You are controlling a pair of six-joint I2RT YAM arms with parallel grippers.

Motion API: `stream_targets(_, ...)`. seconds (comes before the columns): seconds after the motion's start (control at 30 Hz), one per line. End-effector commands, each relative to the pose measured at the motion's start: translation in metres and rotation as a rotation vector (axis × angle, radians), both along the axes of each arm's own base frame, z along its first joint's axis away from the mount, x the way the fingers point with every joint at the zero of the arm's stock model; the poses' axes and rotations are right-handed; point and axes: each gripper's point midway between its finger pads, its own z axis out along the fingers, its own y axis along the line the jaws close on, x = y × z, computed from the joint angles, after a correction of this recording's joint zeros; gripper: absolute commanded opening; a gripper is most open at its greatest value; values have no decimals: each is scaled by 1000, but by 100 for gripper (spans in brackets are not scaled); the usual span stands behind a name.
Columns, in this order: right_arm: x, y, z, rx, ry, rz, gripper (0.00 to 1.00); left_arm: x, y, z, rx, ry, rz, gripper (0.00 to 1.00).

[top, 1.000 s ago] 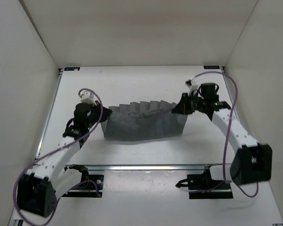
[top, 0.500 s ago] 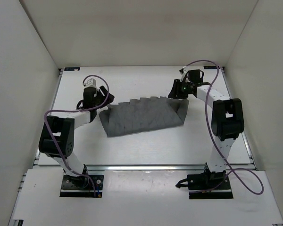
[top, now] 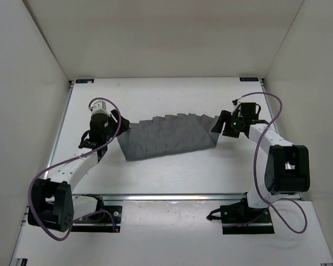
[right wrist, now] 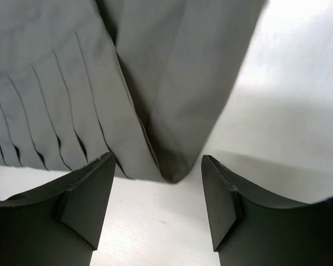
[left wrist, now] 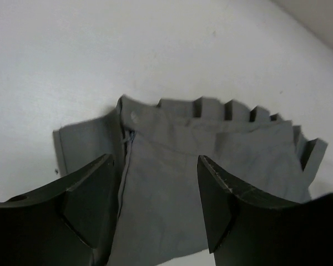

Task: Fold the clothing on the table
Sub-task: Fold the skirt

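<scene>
The dark grey clothing (top: 166,139) lies flat on the white table (top: 155,180), folded into a wide band with a stepped, pleated far edge. My left gripper (top: 117,125) hovers at its left end, open. In the left wrist view the fabric (left wrist: 238,149) spreads out between and beyond the open left gripper (left wrist: 155,160), untouched by the fingers. My right gripper (top: 217,126) is at the cloth's right end, also open. In the right wrist view a corner of the cloth (right wrist: 172,66) points into the gap of the right gripper (right wrist: 158,160), free of both fingers.
White walls (top: 28,83) enclose the table on three sides. Metal rails (top: 172,195) run along the near edge, with both arm bases in front of them. Purple cables (top: 261,160) loop off each arm. Bare tabletop (right wrist: 277,138) surrounds the cloth.
Both grippers have opened and let go of the cloth's far corners. The arms have drawn back to its ends and the cloth now lies flat.
</scene>
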Motion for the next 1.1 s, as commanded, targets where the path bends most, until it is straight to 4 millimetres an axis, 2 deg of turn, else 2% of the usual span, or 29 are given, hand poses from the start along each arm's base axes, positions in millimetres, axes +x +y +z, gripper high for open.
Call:
stream_targets(0.0,-6,2,1,23,-18,-5,60,-37,3,-57,12,205,-15,72)
stream_targets(0.1,-16,6,-11,22,17,-11,60,-55,2,-78,-15,256,-8,73)
stream_targets(0.17,-23,6,-21,32,33,-32,60,-62,-2,-83,-28,259,-11,72)
stream_targets(0.2,-21,8,-19,50,20,-31,60,-62,-4,-83,-46,241,-8,71)
stream_targets(0.33,-25,18,-35,77,65,-21,60,-75,-7,-100,-55,280,-14,71)
stream_targets(0.47,-27,31,-48,129,107,-11,61,-79,-8,-108,-82,281,2,70)
stream_targets(0.53,-23,36,-50,135,103,-11,59,-81,-12,-114,-67,296,-1,65)
stream_targets(0.57,-24,40,-51,138,114,1,54,-82,-13,-119,-52,310,1,62)
stream_targets(0.63,-24,47,-53,149,118,17,28,-82,-13,-123,-49,318,2,52)
stream_targets(0.67,-22,49,-48,165,113,13,2,-81,-13,-125,-51,320,3,43)
stream_targets(0.7,-20,50,-44,161,94,23,0,-80,-13,-126,-53,319,8,37)
stream_targets(0.77,-18,55,-31,157,56,56,0,-81,-12,-130,-57,324,12,4)
stream_targets(0.8,-16,63,-16,149,4,90,0,-81,-12,-129,-57,319,16,0)
stream_targets(0.9,-12,95,30,146,-137,216,0,-81,-12,-130,-44,321,8,0)
stream_targets(1.0,-19,144,73,190,-220,367,0,-81,-13,-127,-59,313,7,0)
stream_targets(1.07,-33,187,90,239,-247,488,0,-84,-13,-130,-55,323,6,0)
